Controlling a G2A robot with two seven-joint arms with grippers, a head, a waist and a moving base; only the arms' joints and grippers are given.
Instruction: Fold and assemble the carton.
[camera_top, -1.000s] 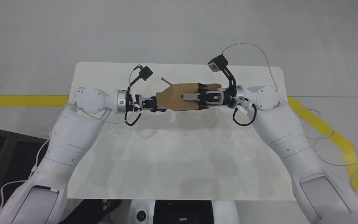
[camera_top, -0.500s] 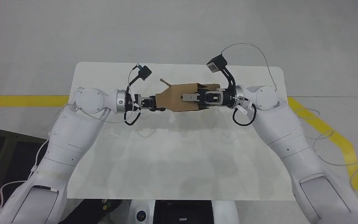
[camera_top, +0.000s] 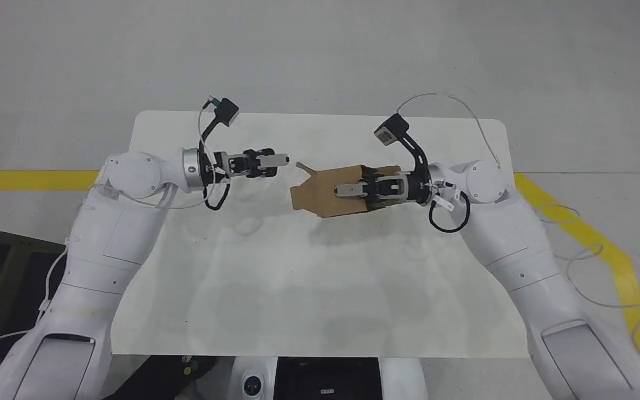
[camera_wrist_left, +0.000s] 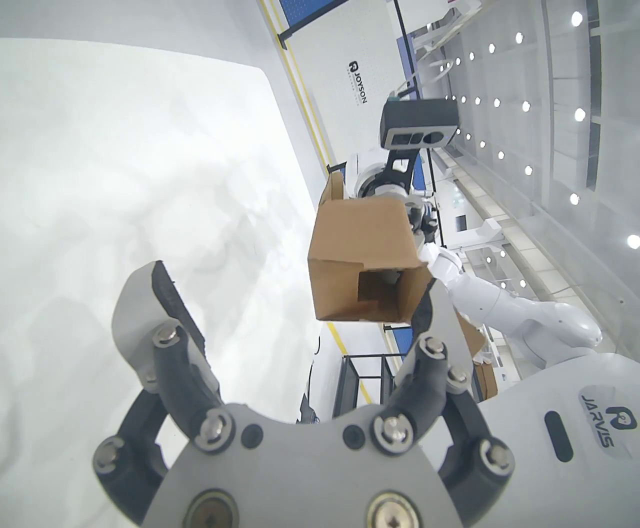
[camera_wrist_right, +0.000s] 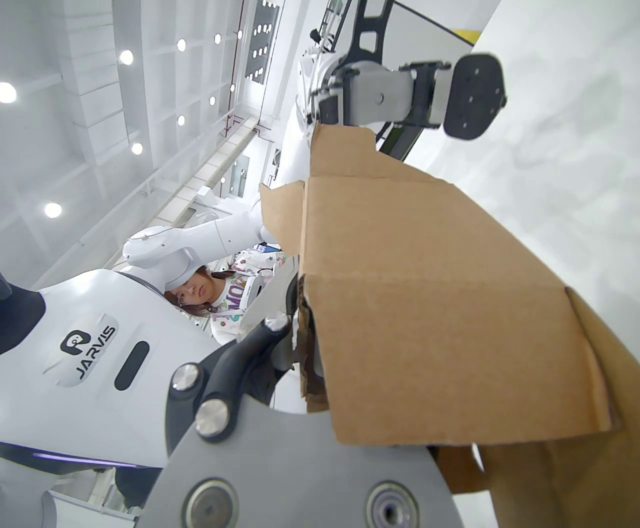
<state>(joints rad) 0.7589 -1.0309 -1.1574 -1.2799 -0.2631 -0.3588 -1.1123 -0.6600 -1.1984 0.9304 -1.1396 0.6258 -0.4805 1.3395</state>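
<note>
Ideally, while the right gripper (camera_top: 348, 188) clamps the carton (camera_top: 325, 197) above the table (camera_top: 300, 300), the wide-open, empty left gripper (camera_top: 281, 160) should meet the loose end flap (camera_top: 304, 174) squarely and push inward.

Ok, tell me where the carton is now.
Top view: the carton is held over the table by the right gripper, just clear of the open left gripper.

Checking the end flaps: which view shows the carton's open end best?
Left wrist view: the carton faces it end-on, opening visible. The top view shows it from above, the right wrist view one side panel close up.
</note>
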